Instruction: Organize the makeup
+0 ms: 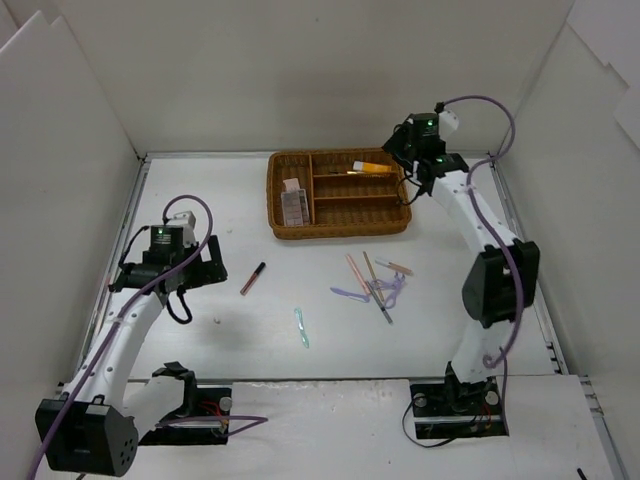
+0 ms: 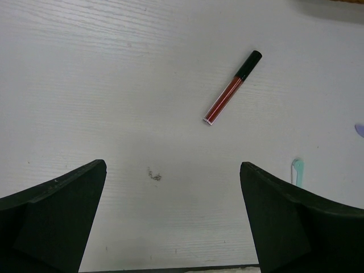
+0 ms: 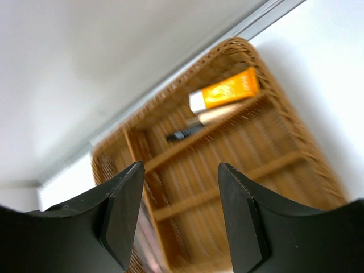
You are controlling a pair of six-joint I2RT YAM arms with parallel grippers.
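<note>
The wicker tray (image 1: 340, 226) holds an orange tube (image 1: 372, 167), a black mascara (image 3: 183, 134) and palettes (image 1: 293, 204) in its left cell. On the table lie a red lip gloss with a black cap (image 1: 253, 277), a mint tool (image 1: 301, 326) and a pile of pencils and lilac tools (image 1: 375, 283). My left gripper (image 1: 215, 262) is open and empty, left of the lip gloss (image 2: 232, 89). My right gripper (image 1: 412, 180) is half open and empty, above the tray's right end (image 3: 284, 119), where the orange tube (image 3: 224, 91) shows.
White walls enclose the table on three sides. The mint tool's tip (image 2: 297, 170) shows by my left gripper's right finger. A small dark smudge (image 2: 154, 175) marks the table between the left fingers.
</note>
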